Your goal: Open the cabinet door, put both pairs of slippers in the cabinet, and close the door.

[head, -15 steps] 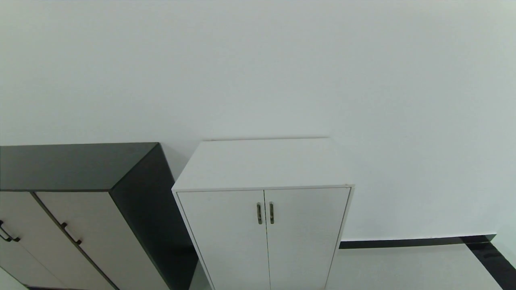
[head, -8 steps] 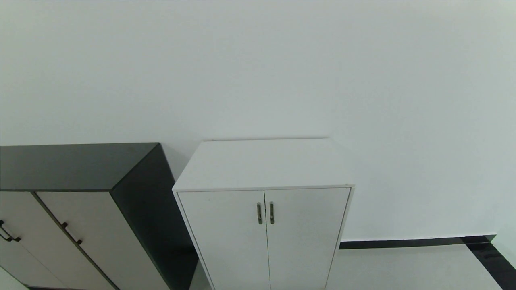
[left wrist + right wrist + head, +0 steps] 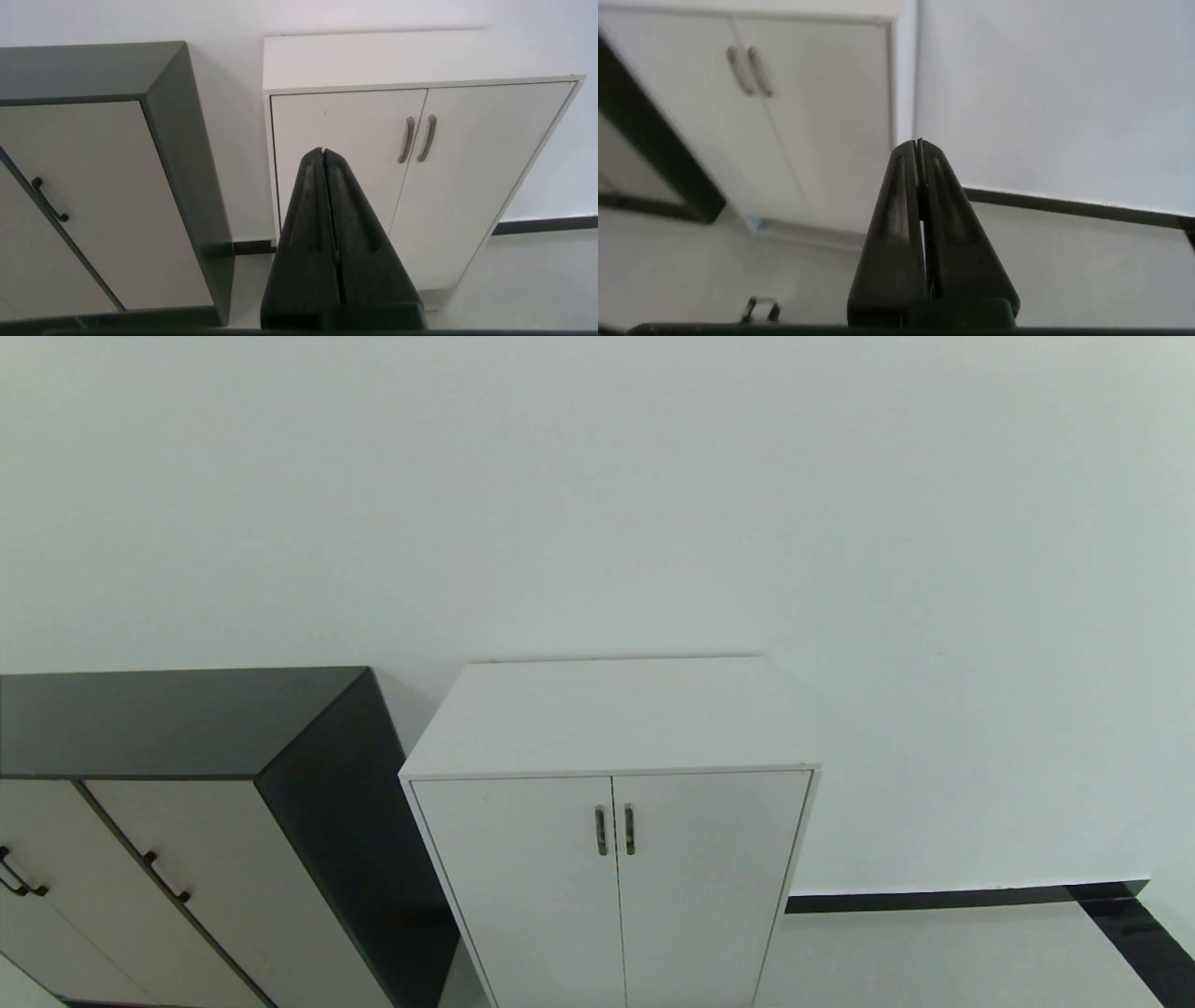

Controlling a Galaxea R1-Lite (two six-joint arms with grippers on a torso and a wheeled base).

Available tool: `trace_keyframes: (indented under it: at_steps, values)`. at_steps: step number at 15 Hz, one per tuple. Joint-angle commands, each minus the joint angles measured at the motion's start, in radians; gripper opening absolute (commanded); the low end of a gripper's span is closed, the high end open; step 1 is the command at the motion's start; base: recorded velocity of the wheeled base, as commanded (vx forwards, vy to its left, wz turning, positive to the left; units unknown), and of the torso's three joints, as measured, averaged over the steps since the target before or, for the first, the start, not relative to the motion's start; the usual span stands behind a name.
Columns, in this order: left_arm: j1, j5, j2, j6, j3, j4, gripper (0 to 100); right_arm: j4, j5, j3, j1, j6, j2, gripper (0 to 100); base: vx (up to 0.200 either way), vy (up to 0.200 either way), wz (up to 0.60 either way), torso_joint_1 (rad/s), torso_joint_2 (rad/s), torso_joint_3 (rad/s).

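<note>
head view, cabinet: tall white two-door cabinet (image 3: 607, 719) stands against the pale wall, with both doors shut and flush with each other.
head view, handles: two slim upright metal door handles (image 3: 600, 830) sit side by side where the doors meet, near the top.
head view, neighbour: black-framed cabinet with beige doors (image 3: 177, 719) stands just beside the white one on the robot's left.
head view, floor: black skirting strip (image 3: 934, 899) runs along the foot of the wall to the right.
left wrist view, left gripper: black two-finger left gripper (image 3: 322, 154) has its fingers pressed together with nothing between them. it sits in the air facing the white cabinet's front, well apart from it.
right wrist view, right gripper: black two-finger right gripper (image 3: 920, 145) is likewise closed and empty, off the cabinet's right front corner and apart from the doors.
right wrist view, floor: small dark object (image 3: 758, 308) lies on the floor in front of the cabinet, too small to tell what it is.
</note>
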State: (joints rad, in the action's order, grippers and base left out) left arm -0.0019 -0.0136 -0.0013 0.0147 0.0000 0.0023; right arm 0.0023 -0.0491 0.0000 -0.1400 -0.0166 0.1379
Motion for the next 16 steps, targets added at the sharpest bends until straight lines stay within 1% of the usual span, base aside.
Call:
trace_keyframes:
  at_steps: [1, 2, 7, 8, 9, 10, 11, 13, 14, 16]
  values:
    - [0.0, 0.0, 0.001, -0.001, 0.0, 0.001, 0, 0.001, -0.001, 0.0, 0.246, 0.001, -0.026, 0, 0.0, 0.0, 0.0, 0.0, 0.0, 0.0]
    - [0.0, 0.0, 0.001, -0.001, 0.0, -0.001, 0, 0.001, -0.001, 0.0, 0.284, 0.001, -0.034, 0, 0.0, 0.0, 0.0, 0.0, 0.0, 0.0]
    - [0.0, 0.0, 0.001, 0.001, 0.0, 0.001, 0, 0.001, 0.015, 0.0, 0.289, 0.015, -0.037, 0, 0.0, 0.0, 0.0, 0.0, 0.0, 0.0]
    - [0.0, 0.0, 0.001, 0.001, 0.0, -0.001, 0, 0.001, 0.078, 0.0, 0.283, 0.017, -0.037, 0, 0.0, 0.0, 0.0, 0.0, 0.0, 0.0]
    - [0.0, 0.0, 0.001, 0.001, 0.0, 0.001, 0, 0.001, 0.078, 0.0, 0.235, 0.015, -0.038, 0, 0.0, 0.0, 0.0, 0.0, 0.0, 0.0]
    - [0.0, 0.0, 0.001, -0.001, 0.0, 0.001, 0, 0.001, 0.078, 0.0, 0.155, 0.015, -0.063, 0, 0.0, 0.0, 0.0, 0.0, 0.0, 0.0]
    - [0.0, 0.0, 0.001, -0.001, 0.0, 0.001, 0, 0.001, 0.078, 0.0, 0.105, 0.014, -0.098, 0, 0.0, 0.0, 0.0, 0.0, 0.0, 0.0]
    - [0.0, 0.0, 0.001, 0.001, 0.0, 0.001, 0, 0.002, 0.078, 0.0, 0.119, 0.015, -0.093, 0, 0.0, 0.0, 0.0, 0.0, 0.0, 0.0]
    - [0.0, 0.001, 0.001, -0.001, 0.0, 0.001, 0, 0.002, 0.069, 0.0, 0.137, 0.01, -0.138, 0, 0.0, 0.0, 0.0, 0.0, 0.0, 0.0]
    - [0.0, 0.006, 0.001, -0.001, 0.0, -0.001, 0, 0.002, 0.051, 0.0, 0.138, 0.015, -0.136, 0, 0.0, 0.0, 0.0, 0.0, 0.0, 0.0]
